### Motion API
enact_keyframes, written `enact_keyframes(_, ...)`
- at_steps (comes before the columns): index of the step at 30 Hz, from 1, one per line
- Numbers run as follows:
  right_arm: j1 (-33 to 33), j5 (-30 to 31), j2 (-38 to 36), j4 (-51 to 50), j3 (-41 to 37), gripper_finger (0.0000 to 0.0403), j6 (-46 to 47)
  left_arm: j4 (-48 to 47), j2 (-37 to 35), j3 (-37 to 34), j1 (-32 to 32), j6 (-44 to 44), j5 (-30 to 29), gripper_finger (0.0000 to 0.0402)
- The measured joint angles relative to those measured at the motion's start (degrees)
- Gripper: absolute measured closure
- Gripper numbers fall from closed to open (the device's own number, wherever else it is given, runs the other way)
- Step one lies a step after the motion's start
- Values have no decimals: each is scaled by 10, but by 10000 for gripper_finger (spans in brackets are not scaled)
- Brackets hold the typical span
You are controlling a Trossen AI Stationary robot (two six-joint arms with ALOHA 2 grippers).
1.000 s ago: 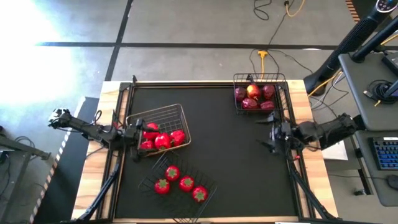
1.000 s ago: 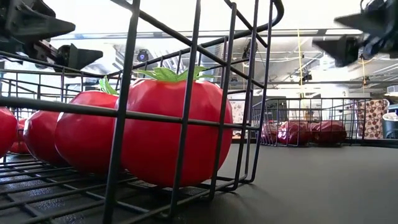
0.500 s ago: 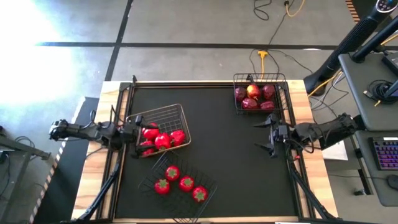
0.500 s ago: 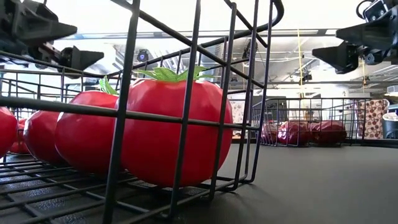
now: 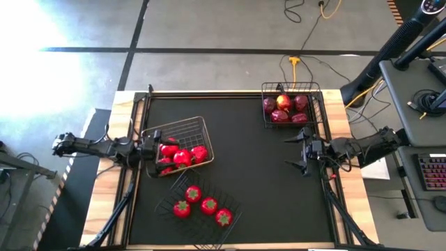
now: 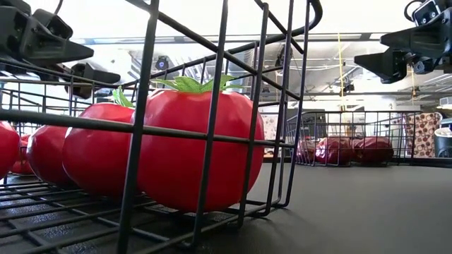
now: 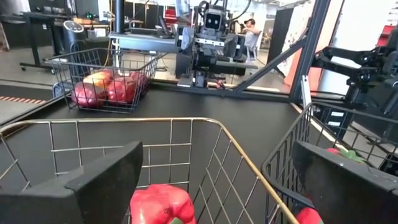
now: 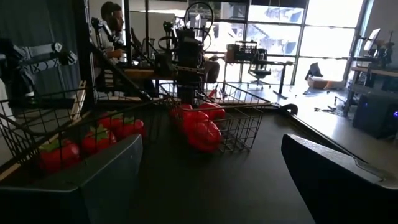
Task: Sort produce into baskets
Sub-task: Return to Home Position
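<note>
My left gripper (image 5: pixel 154 150) hangs at the table's (image 5: pixel 258 202) left edge, fingers released, beside the wire basket (image 5: pixel 185 120) that holds the bell peppers (image 5: pixel 181 155). My right gripper (image 5: pixel 293 152), fingers also spread, hovers near the right edge. The tomatoes (image 5: pixel 202 204) lie in the front-edge basket (image 5: pixel 233 202). The apples (image 5: pixel 284 108) fill the far-right corner basket (image 5: pixel 291 84).

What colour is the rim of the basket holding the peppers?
The pepper basket's rim is golden brass, clearest in the left wrist view.
</note>
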Motion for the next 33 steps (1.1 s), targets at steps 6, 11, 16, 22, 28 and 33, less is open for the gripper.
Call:
enact_keyframes(6, 0, 0, 0, 0, 0, 25, 0, -3, 12, 5, 0, 0, -2, 9)
enact_keyframes(11, 0, 0, 0, 0, 0, 25, 0, -3, 14, 7, 0, 0, -2, 9)
enact_keyframes(16, 0, 0, 0, 0, 0, 25, 0, -2, 14, 7, 0, 0, -2, 9)
enact_keyframes(22, 0, 0, 0, 0, 0, 25, 0, -1, 16, 8, 0, 0, -2, 9)
enact_keyframes(28, 0, 0, 0, 0, 0, 25, 0, -1, 20, 8, 0, 0, -2, 9)
enact_keyframes(33, 0, 0, 0, 0, 0, 25, 0, -1, 20, 9, 0, 0, -2, 9)
